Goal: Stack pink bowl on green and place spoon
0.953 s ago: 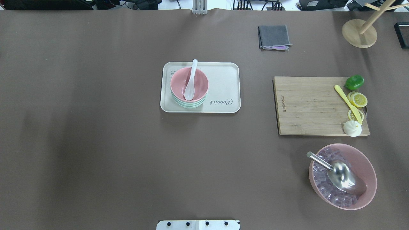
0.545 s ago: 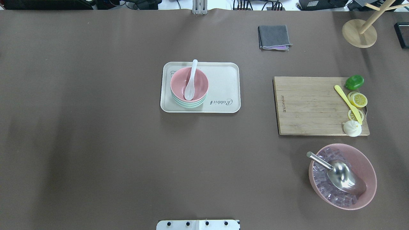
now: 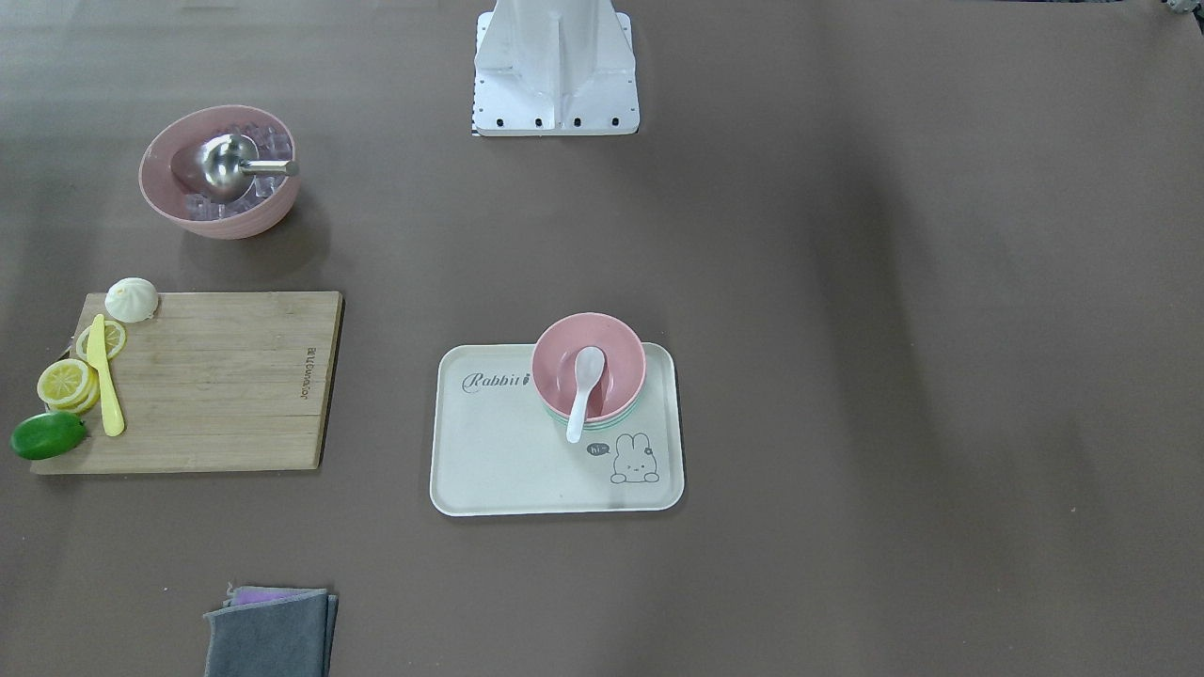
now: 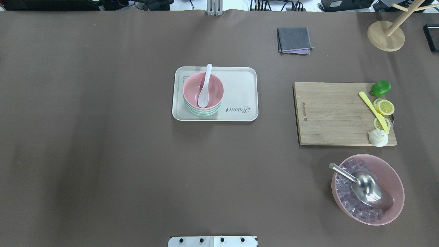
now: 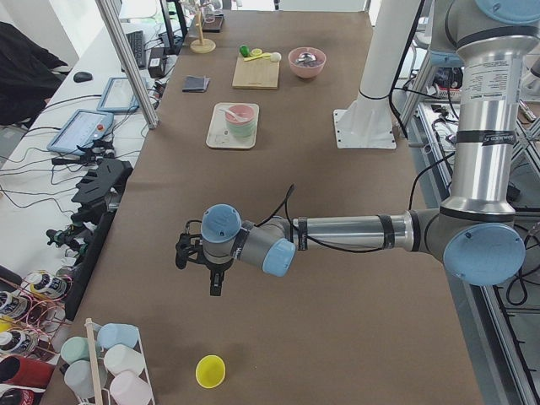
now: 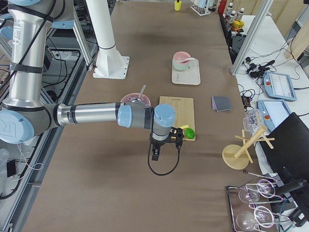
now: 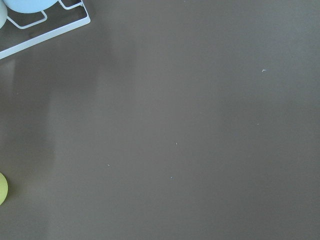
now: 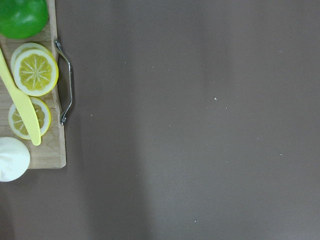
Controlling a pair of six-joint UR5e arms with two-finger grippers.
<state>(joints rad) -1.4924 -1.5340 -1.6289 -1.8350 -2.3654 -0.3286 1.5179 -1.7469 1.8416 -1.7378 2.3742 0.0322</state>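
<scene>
The pink bowl [image 4: 214,90] sits stacked on the green bowl [image 4: 205,113] on the left part of the cream tray [image 4: 240,85]. The white spoon [image 4: 205,87] lies in the pink bowl, its handle over the far rim. The stack also shows in the front view: pink bowl [image 3: 616,362], spoon [image 3: 583,381]. Both arms are far from the tray. My left gripper [image 5: 214,287] hangs over bare table in the exterior left view. My right gripper [image 6: 155,155] hangs beside the cutting board in the exterior right view. I cannot tell whether either is open or shut.
A wooden cutting board [image 4: 332,113] with a lime [image 4: 380,88], lemon slices and a yellow knife lies right of the tray. A large pink bowl [image 4: 394,178] with ice and a metal scoop is near right. A grey cloth [image 4: 294,39] lies far right.
</scene>
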